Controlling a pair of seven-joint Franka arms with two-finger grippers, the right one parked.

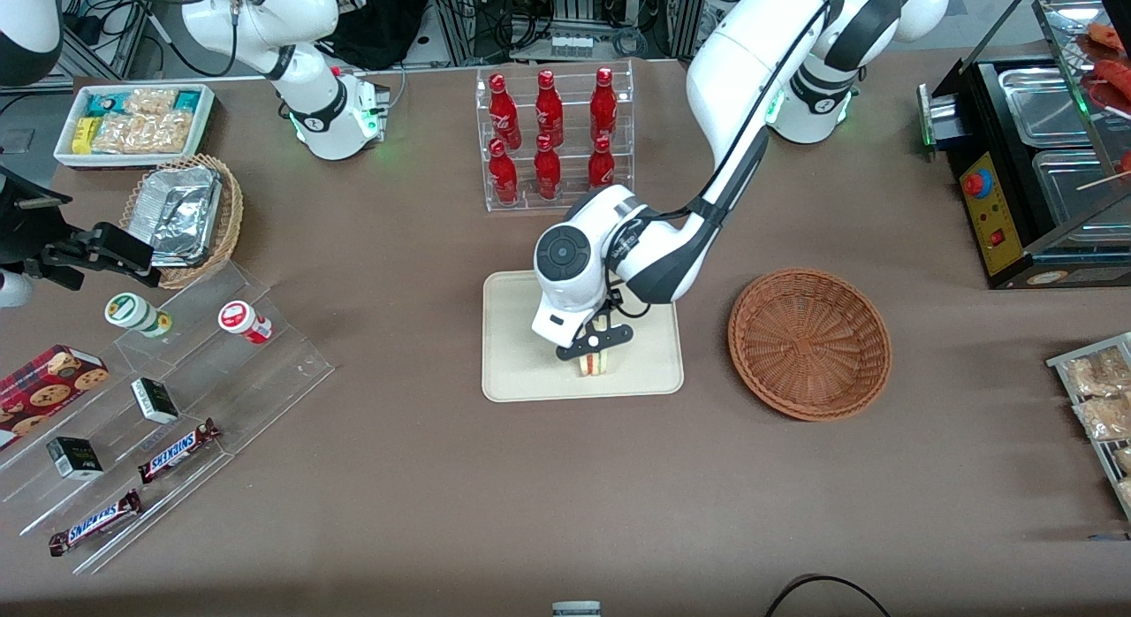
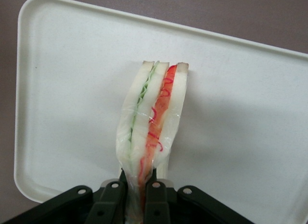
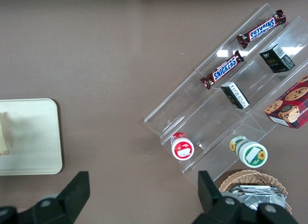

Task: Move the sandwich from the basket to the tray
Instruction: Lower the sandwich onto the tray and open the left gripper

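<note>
Brown tabletop holds the tray [image 1: 517,352], where the pincer [image 2: 140,195] clamps the sandwich [image 2: 151,118].

Even overhead light; my gripper [image 1: 595,341] throws soft shadows on the tray [image 1: 521,378]. My fingers [image 2: 111,204] blur up close.

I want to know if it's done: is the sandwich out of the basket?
Out. The basket holds nothing; the sandwich is over the tray, gripper jaws shut on it.
</note>
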